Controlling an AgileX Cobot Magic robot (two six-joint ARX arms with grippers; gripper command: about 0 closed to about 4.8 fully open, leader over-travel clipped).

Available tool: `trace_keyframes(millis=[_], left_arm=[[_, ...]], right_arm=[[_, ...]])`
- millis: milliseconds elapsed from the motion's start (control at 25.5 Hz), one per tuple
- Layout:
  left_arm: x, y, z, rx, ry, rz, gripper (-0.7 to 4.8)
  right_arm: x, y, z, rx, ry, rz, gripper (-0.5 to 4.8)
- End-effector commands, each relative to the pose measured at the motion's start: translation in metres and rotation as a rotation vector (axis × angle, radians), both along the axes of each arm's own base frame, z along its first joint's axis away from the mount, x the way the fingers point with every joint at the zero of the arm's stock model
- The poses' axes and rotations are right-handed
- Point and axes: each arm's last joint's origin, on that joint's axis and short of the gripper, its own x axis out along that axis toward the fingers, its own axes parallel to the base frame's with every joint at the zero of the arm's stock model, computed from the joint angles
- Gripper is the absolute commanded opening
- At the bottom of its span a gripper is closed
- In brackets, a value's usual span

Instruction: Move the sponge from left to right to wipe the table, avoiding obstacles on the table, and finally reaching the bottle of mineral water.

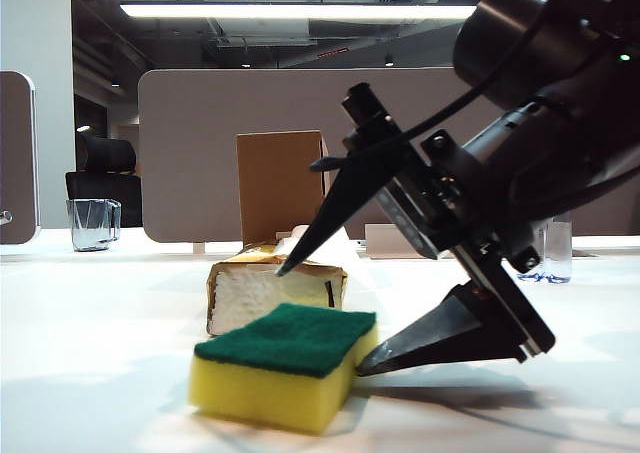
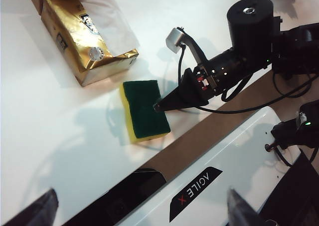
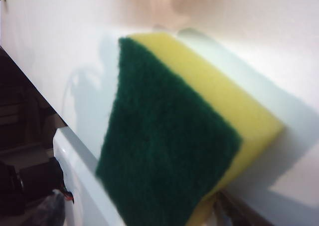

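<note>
We see tissues in the gold pack (image 1: 275, 288); right gripper (image 1: 325, 313) spread around the sponge (image 1: 285, 365), left gripper (image 2: 139, 206) spread aloft.

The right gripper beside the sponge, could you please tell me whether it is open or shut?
Open. The right gripper has its fingers spread wide, one above the sponge, one low beside it, not closed on it.

Bottle of mineral water (image 1: 556, 250) mostly hidden behind right arm.
</note>
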Motion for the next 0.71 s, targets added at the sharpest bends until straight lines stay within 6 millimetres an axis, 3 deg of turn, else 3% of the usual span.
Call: trace_keyframes(millis=[39,196,275,707], left_arm=[[-0.003,0.000,0.001,-0.006,-0.011,-0.007,4.39],[-0.004,0.000,0.002,-0.006,-0.016,-0.008,4.39],[-0.005,0.000,0.002,-0.006,-0.019,-0.008,4.39],[-0.005,0.000,0.002,-0.006,-0.022,-0.009,4.39]], right_arm=[[0.006,0.005,0.001,0.012,-0.013,-0.002,3.87],[0.012,0.009,-0.003,0.002,-0.002,-0.004,3.77],[0.014,0.010,-0.007,-0.018,0.012,-0.010,3.23],[0.014,0.006,-0.016,-0.136,0.005,-0.082,3.05]])
